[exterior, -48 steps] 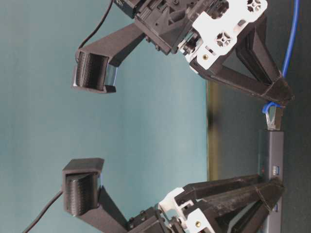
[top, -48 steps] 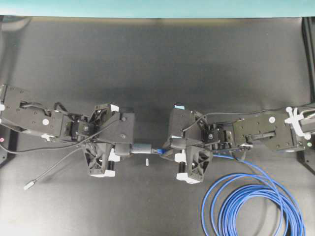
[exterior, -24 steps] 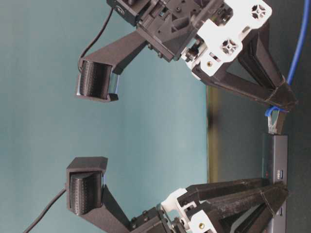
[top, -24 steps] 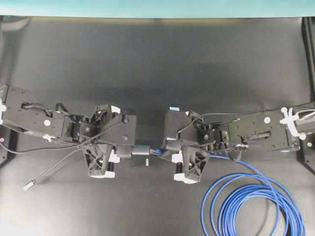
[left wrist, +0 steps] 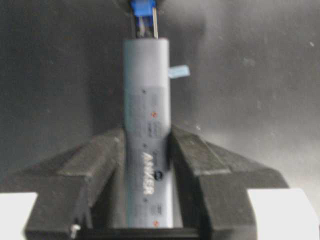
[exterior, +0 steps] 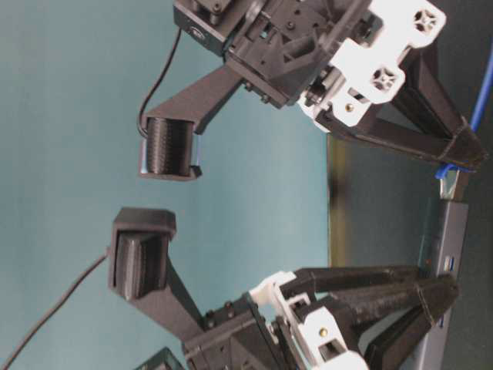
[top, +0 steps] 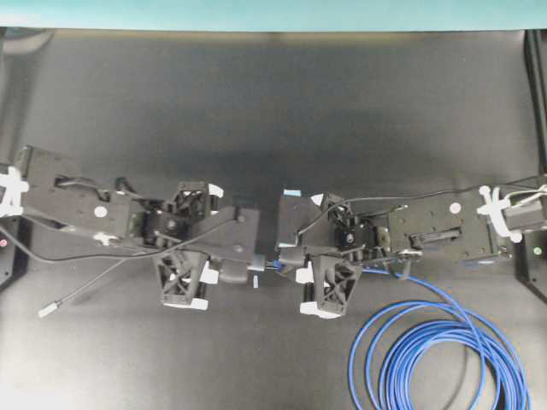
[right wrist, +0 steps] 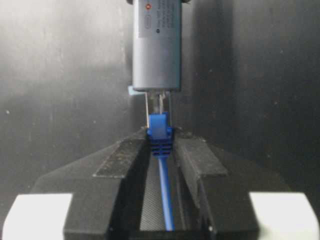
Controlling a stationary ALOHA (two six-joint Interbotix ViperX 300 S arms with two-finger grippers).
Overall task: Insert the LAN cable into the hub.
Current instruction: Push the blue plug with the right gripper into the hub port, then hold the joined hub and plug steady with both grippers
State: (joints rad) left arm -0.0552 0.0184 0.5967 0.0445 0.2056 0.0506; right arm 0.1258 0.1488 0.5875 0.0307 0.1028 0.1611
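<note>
while the left gripper (left wrist: 147,165) clamps the hub (left wrist: 147,125) mid-desk and the right gripper (right wrist: 161,150) pinches the lan cable (right wrist: 160,131) plug, its clear tip sits in the port; full seating seems left.

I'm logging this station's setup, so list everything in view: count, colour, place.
LAN cable: one, bright blue, coiled at the table's lower right in the overhead view; its blue-booted plug is clamped in the right gripper, clear tip at the hub's end.
Hub: one, dark grey bar, centre, clamped in the left gripper.
Hub's cord: one, thin grey, trailing left to a small silver plug.
Small pale tab: one, light blue, on the table beside the hub.
Table: one, black.
Backdrop: teal.
Left gripper: one, black, centre-left.
Right gripper: one, black, centre-right.
</note>
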